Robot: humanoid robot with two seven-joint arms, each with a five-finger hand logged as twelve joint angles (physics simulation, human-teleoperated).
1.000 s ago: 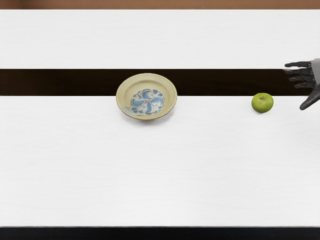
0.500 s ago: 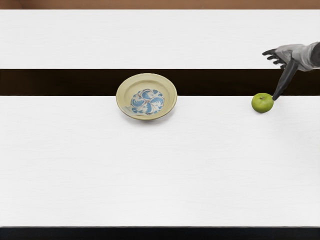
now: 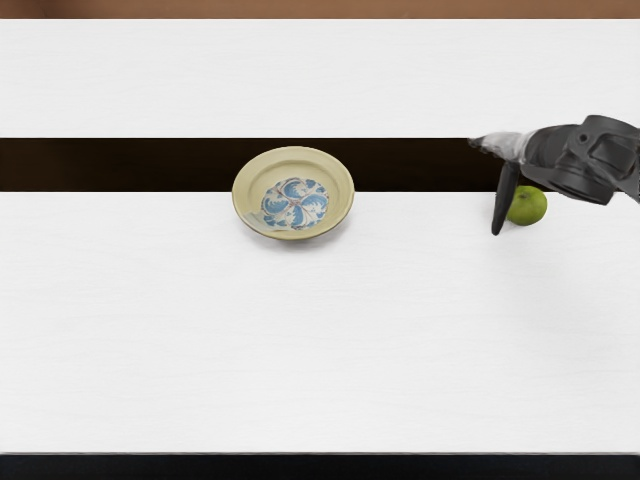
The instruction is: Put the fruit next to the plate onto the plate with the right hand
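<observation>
My right hand [image 3: 560, 160] hangs open over the green apple [image 3: 530, 206] just beneath my palm, one finger [image 3: 500, 208] down beside it. I should sink lower and wrap evenly before lifting toward the plate [image 3: 290, 152].

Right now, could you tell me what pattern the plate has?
The plate shows blue-white swirls on cream; head view.
</observation>
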